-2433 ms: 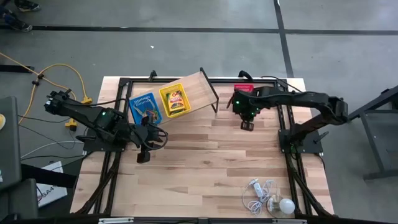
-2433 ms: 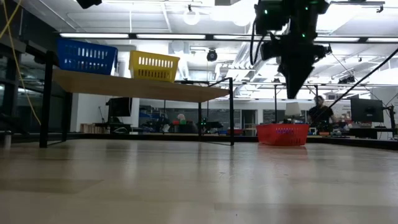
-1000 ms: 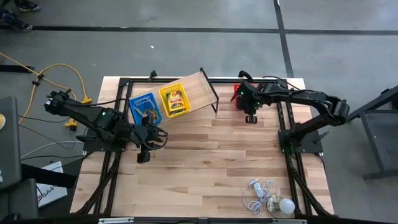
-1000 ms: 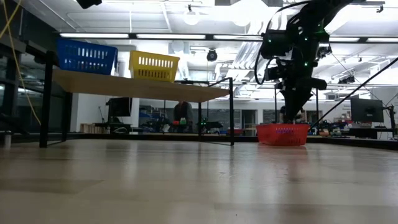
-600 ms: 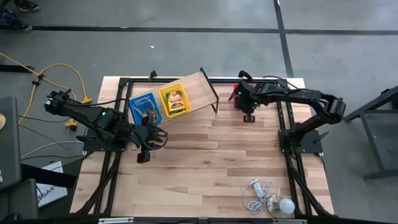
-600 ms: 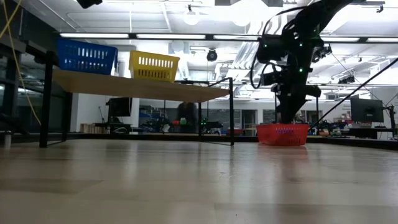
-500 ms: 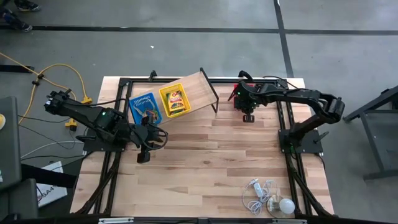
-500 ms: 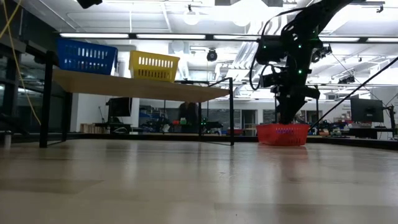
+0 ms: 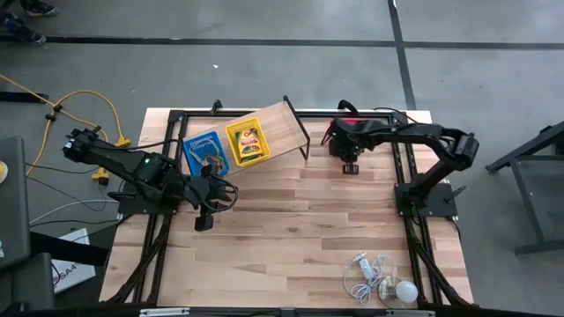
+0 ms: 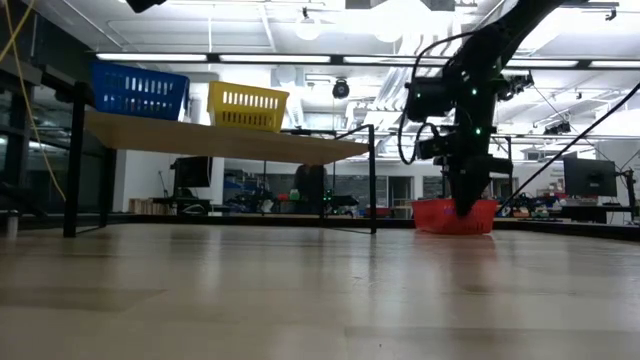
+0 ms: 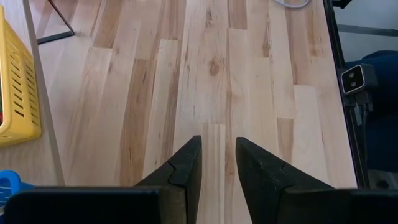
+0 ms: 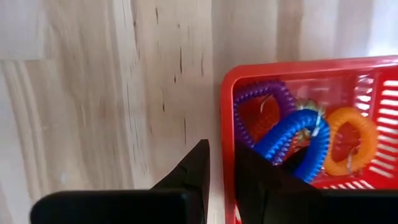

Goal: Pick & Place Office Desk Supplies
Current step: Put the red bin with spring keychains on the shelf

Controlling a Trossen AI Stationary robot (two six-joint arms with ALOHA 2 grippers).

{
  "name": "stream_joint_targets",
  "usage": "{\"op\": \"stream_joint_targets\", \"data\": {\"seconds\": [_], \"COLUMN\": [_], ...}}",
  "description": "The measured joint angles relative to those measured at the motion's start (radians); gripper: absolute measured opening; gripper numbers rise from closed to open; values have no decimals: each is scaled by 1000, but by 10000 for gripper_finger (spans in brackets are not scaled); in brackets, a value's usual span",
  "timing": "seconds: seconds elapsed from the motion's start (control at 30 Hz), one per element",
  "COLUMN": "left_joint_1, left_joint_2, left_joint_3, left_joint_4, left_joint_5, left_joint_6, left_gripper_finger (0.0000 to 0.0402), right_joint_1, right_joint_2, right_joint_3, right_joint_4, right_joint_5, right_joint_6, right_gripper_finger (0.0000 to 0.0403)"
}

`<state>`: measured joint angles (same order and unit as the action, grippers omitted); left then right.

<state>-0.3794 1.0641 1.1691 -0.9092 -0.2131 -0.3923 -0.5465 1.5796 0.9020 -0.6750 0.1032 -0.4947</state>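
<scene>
1. Overhead, the right gripper [image 9: 350, 165] sits upper centre-right at the red basket [image 9: 345, 126]; the left gripper [image 9: 204, 216] waits centre-left.
2. At table level, lowering slowly would keep the basket from tipping.
3. Left wrist: fingers [image 11: 186, 163] parted, empty.
4. Right wrist: jaws narrowly parted and empty, straddling the rim; purple [image 12: 258, 101], blue [image 12: 292, 134], orange [image 12: 351, 138] coils inside.

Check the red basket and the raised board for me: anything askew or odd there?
The raised board sits skewed to the table's planks, with the blue basket and yellow basket on it. The right claw straddles the red basket's wall. Nothing looks spilled.
</scene>
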Motion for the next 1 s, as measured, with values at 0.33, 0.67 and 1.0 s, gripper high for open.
{"op": "stream_joint_targets", "data": {"seconds": [0.33, 0.67, 1.0], "left_joint_1": [0, 0, 0], "left_joint_2": [0, 0, 0], "left_joint_3": [0, 0, 0], "left_joint_4": [-1, -2, -2], "left_joint_5": [0, 0, 0], "left_joint_6": [0, 0, 0], "left_gripper_finger": [94, 94, 94], "right_joint_1": [0, 1, 53], "right_joint_2": [22, 12, -65], "right_joint_3": [0, 0, 118], "right_joint_4": [2, -1, -187], "right_joint_5": [-5, 43, 79], "right_joint_6": [4, 42, 99], "right_gripper_finger": [20, 3, 3]}}
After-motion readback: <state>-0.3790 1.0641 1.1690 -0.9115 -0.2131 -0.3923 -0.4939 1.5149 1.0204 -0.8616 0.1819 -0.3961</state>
